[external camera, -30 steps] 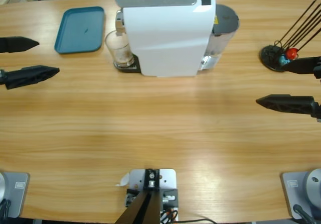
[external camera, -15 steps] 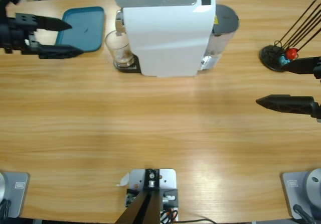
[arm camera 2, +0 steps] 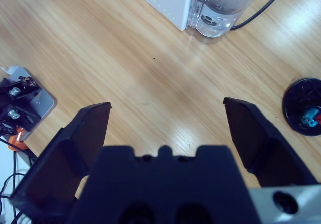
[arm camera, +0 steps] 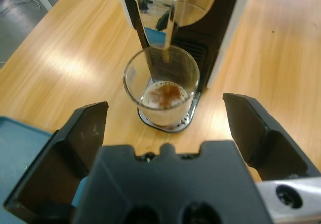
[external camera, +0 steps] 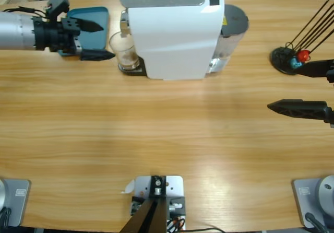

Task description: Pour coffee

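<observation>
The coffee (arm camera: 164, 94) lies as a shallow brown layer in a clear glass tumbler (external camera: 123, 50), which stands on the drip grate under the spout of the white coffee machine (external camera: 175, 34) at the far side of the counter (external camera: 156, 134). The left hand (external camera: 96, 41) hangs wide open and empty just beside the tumbler, over the edge of a teal tray (external camera: 91, 19). The right hand (external camera: 295, 86) is wide open too, empty, near a black capsule holder (external camera: 287, 59).

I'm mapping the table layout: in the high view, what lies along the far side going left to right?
Left gripper → glass tumbler → white coffee machine → black capsule holder.
</observation>
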Available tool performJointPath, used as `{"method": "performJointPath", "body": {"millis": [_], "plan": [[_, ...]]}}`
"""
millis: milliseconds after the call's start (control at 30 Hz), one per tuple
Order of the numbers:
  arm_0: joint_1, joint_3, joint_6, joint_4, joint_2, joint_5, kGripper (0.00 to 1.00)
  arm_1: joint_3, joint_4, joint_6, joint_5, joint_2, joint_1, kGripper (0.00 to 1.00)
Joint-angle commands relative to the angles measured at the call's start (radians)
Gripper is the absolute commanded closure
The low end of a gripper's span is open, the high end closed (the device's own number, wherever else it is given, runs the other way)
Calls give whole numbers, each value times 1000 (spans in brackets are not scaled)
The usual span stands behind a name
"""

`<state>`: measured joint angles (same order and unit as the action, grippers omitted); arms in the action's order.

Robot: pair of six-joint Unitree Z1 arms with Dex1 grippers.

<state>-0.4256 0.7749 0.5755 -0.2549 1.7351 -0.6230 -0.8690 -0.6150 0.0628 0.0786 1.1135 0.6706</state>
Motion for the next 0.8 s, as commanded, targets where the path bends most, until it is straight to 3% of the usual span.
{"method": "performJointPath", "body": {"millis": [33,667,800], "plan": [[-61,52,1,-50,117,47,0,13,-14,14,-22,15,9,0],[-108,60,-43,-134,204,107,2,16,-14,17,-23,-5,9,0],[-119,68,-48,-153,217,106,220,16,-14,17,-23,-2,9,0]]}}
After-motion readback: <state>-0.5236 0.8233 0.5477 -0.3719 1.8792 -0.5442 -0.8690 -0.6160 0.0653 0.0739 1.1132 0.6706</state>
